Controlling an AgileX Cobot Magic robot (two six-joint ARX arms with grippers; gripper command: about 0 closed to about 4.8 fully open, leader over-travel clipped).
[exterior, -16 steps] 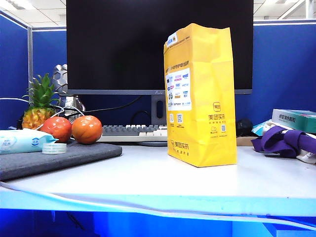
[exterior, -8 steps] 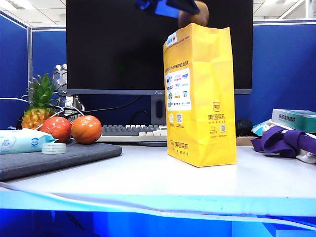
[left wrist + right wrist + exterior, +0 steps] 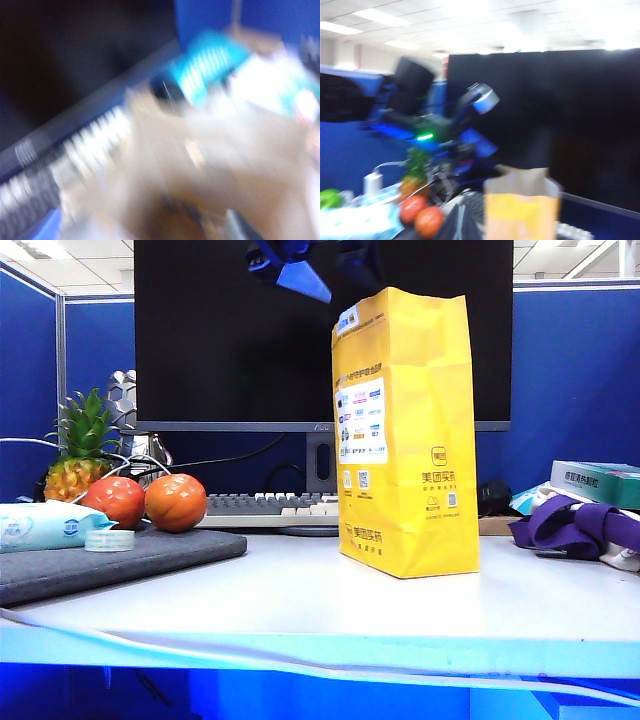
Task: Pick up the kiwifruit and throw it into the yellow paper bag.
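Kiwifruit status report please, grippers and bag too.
Left gripper open above the yellow paper bag mouth, holding nothing. Kiwifruit not in sight. Right gripper out of view. Bag upright; nothing blocking it.

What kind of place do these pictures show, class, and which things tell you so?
Most likely an office desk cubicle: a large black computer monitor stands behind a grey keyboard, blue fabric partition walls enclose the white table, and ceiling light panels run overhead.
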